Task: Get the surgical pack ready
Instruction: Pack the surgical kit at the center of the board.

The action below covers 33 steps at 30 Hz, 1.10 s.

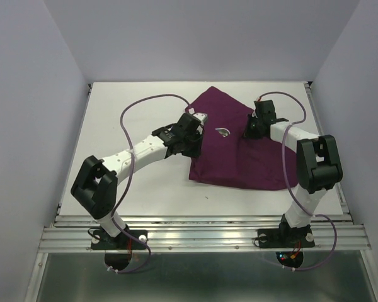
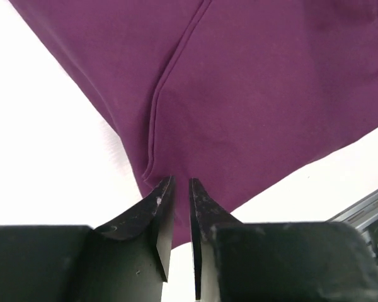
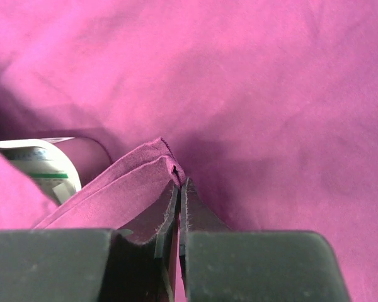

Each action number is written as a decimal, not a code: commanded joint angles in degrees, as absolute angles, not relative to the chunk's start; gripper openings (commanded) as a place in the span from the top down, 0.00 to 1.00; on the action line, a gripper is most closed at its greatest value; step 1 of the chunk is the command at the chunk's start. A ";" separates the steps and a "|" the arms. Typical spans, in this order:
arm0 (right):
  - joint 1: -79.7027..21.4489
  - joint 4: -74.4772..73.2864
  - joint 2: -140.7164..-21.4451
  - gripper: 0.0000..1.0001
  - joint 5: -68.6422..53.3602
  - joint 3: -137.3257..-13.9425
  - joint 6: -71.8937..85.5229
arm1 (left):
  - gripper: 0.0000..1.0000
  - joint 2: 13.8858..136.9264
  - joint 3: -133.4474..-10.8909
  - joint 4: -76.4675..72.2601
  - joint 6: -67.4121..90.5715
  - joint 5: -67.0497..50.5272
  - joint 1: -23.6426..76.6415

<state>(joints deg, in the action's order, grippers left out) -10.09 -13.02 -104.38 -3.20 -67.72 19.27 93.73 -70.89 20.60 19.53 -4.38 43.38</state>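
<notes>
Right wrist: right jaws clamp folded cloth [image 3: 271, 94] half-hiding a white item [image 3: 38, 165]; left jaws slightly apart.

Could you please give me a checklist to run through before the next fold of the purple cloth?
1. Grip of right hand on cloth edge: ok, shut on a fold.
2. Grip of left hand on cloth: not ok, jaws slightly parted, nothing between them.
3. Cover over packet: not ok, it shows under the raised fold.
4. Cloth wholly on the table: ok.

On white table [image 1: 138, 100], purple cloth [image 1: 239, 160]
</notes>
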 commanded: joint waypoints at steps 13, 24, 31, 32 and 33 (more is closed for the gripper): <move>-10.02 -10.11 -103.62 0.99 -0.26 -66.97 20.39 | 0.92 85.69 -65.83 16.26 26.10 -2.02 35.95; -10.02 -10.20 -103.89 0.99 -0.35 -67.41 20.65 | 0.87 92.37 -65.48 15.39 22.33 -10.27 38.05; -10.02 -10.28 -104.41 0.99 -0.44 -67.85 20.83 | 0.80 89.65 -64.42 12.22 20.66 -16.69 38.41; -10.02 -10.28 -104.50 0.99 -0.44 -67.85 20.83 | 0.80 89.74 -64.25 12.22 20.39 -16.96 38.32; -10.02 -10.28 -104.59 0.99 -0.44 -67.85 20.83 | 0.79 89.74 -63.90 11.96 19.78 -17.40 38.32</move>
<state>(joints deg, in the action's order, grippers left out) -10.11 -12.91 -104.38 -1.98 -67.46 20.71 93.43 -65.06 14.70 22.24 -13.67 38.30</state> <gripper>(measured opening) 0.033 0.200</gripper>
